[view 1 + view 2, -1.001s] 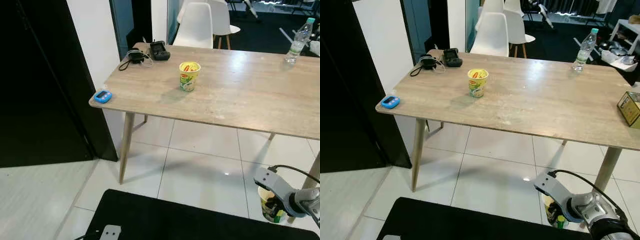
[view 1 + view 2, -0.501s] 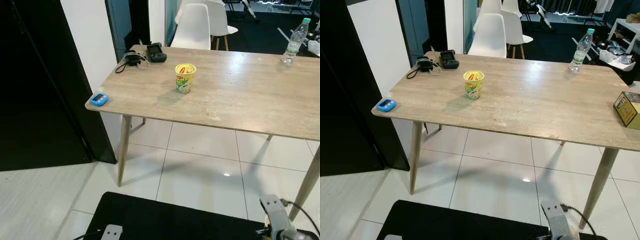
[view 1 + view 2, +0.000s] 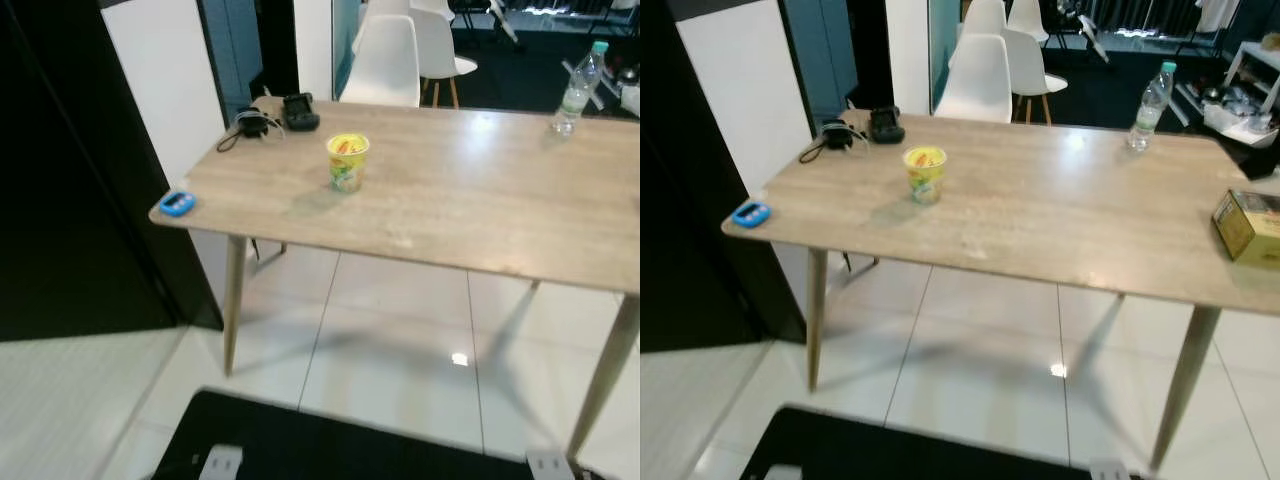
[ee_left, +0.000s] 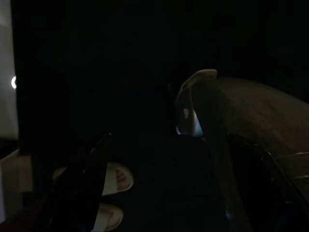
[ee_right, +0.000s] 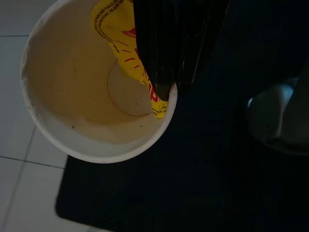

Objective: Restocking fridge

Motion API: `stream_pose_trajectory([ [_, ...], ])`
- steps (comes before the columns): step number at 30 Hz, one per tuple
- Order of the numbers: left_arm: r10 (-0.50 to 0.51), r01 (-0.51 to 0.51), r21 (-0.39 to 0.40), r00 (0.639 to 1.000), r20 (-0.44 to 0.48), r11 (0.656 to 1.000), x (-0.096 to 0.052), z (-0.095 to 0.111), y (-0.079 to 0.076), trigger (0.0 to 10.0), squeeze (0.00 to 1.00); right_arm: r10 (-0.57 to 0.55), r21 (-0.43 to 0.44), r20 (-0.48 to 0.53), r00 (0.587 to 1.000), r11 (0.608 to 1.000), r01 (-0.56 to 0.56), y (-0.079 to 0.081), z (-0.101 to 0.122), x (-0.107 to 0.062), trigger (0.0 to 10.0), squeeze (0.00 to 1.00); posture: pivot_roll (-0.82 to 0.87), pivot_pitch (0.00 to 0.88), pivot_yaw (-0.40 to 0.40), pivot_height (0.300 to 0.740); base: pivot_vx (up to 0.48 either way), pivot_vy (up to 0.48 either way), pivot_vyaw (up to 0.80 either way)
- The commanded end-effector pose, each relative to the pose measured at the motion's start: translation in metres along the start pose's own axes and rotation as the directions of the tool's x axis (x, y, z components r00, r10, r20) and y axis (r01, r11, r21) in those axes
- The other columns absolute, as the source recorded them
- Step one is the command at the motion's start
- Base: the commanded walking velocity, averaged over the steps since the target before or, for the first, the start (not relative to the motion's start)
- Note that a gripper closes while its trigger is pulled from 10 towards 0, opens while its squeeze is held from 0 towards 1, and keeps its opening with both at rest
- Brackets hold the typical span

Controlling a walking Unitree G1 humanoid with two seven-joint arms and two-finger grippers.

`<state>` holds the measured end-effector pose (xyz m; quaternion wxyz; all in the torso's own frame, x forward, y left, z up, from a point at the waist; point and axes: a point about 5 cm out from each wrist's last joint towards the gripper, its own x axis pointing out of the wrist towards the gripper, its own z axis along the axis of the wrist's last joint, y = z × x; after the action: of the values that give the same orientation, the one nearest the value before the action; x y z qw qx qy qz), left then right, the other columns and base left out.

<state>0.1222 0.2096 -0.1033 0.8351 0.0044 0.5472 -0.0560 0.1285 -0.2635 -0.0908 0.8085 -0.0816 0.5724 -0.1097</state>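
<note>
Two fingers of the right claw (image 5: 166,89) pinch an empty cup's (image 5: 72,140) rim; left claw seems dark, unreadable.

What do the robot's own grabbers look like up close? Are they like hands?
Not like hands. In the right wrist view, the right gripper has two long, flat black fingers with ribbed faces and blunt tips. In the very dark left wrist view, the left gripper reads as two long dark blades. No cables or markings can be made out.

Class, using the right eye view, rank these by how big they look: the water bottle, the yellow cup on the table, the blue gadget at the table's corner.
1. water bottle, tallest, though farthest away
2. yellow cup, close to the bottle in area, so that order is unsure
3. blue gadget, clearly smallest
</note>
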Motion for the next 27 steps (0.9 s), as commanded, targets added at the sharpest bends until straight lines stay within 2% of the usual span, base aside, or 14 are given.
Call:
stream_pose_trajectory([
  [1, -0.014, 0.014, 0.005, 1.000, -0.021, 1.000, 0.0003, -0.0043, -0.0034, 10.0, 0.00, -0.004, 0.008, -0.012, 1.000, 1.000, 0.004, 0.0019, -0.0053, -0.0001, 10.0, 0.00, 0.04, 0.000, 0.000, 0.740, 0.000, -0.409, 0.00],
  [8, -0.018, 0.018, 0.003, 1.000, -0.019, 1.000, 0.0002, -0.0043, -0.0030, 10.0, 0.00, -0.011, -0.005, -0.001, 1.000, 1.000, 0.011, 0.0027, -0.0034, 0.0000, 10.0, 0.00, 0.04, 0.000, 0.002, 0.740, 0.000, -0.411, 0.00],
  [14, -0.020, 0.020, -0.004, 1.000, -0.018, 1.000, 0.0003, -0.0043, -0.0036, 10.0, 0.00, -0.003, -0.014, 0.005, 1.000, 1.000, 0.003, 0.0042, -0.0003, 0.0001, 10.0, 0.00, 0.04, 0.000, 0.003, 0.740, 0.000, -0.399, -0.77],
  [27, -0.013, 0.013, -0.011, 1.000, -0.019, 1.000, 0.0006, -0.0050, -0.0048, 10.0, 0.00, 0.012, -0.044, 0.010, 1.000, 0.999, -0.012, 0.0087, 0.0030, 0.0002, 10.0, 0.00, 0.04, 0.000, -0.002, 0.740, 0.000, 0.000, -0.78],
])
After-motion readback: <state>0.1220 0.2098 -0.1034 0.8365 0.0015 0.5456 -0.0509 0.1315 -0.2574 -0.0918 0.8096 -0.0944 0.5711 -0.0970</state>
